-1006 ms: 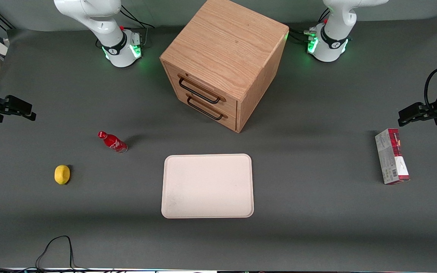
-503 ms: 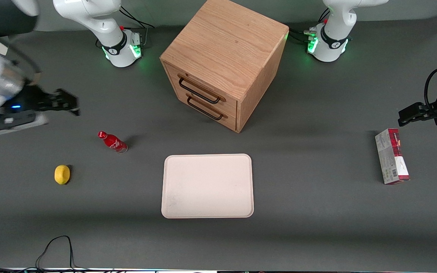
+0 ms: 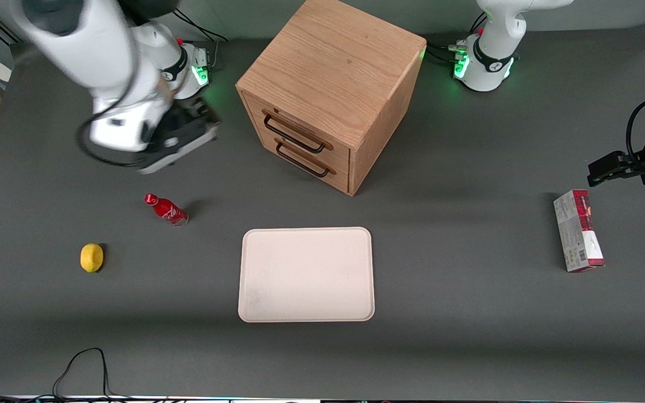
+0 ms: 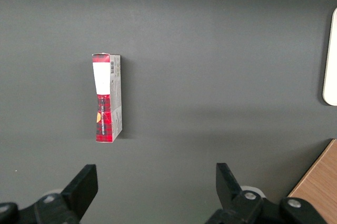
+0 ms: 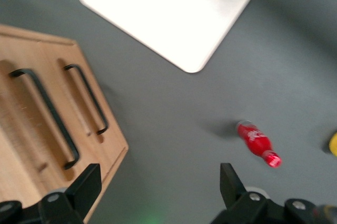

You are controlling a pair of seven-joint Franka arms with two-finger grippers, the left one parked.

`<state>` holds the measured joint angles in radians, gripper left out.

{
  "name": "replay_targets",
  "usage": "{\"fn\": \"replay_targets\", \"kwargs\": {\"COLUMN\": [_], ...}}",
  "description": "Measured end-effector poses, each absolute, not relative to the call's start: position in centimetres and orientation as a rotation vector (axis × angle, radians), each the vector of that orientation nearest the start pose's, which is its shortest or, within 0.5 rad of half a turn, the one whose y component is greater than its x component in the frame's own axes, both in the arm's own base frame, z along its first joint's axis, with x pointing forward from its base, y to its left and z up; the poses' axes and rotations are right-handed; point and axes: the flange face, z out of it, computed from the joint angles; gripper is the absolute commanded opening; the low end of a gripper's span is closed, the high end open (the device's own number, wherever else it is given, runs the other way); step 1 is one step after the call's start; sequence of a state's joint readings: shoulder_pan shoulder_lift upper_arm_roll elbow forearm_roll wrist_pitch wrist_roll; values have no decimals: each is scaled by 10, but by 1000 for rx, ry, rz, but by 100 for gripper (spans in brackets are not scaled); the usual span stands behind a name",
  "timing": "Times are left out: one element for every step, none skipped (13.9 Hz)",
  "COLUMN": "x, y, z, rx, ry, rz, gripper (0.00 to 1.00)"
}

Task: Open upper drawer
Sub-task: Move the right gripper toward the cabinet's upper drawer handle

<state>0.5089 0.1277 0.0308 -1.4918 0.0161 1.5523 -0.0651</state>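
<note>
Tray (image 3: 305, 274): cream, rounded corners, flat on desk nearest the front camera.
Lemon (image 3: 92, 257): yellow, toward working arm's end.
Bottle (image 3: 166, 209): red, just farther back than lemon.
Carton (image 3: 578, 230): red and grey, toward parked arm's end.
Upper drawer (image 3: 295, 130): light oak front, thin black wire handle, topmost in cube cabinet (image 3: 333, 61); looks flush, shut; lower drawer (image 3: 307, 158) beneath it.
Gripper (image 5: 158, 182): in the air beside cabinet's drawer face, above bottle; jaws spread wide, holding nothing.
Desk (image 3: 468, 313): dark grey matte.

1 cabinet (image 3: 331, 84), 2 drawers, 1 tray (image 3: 306, 274), 1 bottle (image 3: 166, 209), 1 lemon (image 3: 92, 257), 1 box (image 3: 578, 238)
</note>
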Motion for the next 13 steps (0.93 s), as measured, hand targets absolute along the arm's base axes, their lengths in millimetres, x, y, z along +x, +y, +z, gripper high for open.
{"fn": "replay_targets", "kwargs": {"x": [499,493,490,490,492,494,494,494,492,490,488,486,484], "y": [320,334,345,352,355,358,362,365,368,370,372,374,376], "z": [581,574,568,563,559,556,552,548,544,539,536,533,531], "rx": [-2980,-2963,-2938,-2916,-2894,-2871,-2854,-2844,-2826,-2795,-2762,-2728,-2696], "ry": [-983,-1029,-1070,-1102,-1140,-1180,-1211,-1235,-1261,-1283,-1298,-1306,-1312], "rz": [127,141,140,130,112,96,87,92,106,124,141,155,168], "gripper": [100,100,100,100,100,100,100,100,100,100,100,100,100]}}
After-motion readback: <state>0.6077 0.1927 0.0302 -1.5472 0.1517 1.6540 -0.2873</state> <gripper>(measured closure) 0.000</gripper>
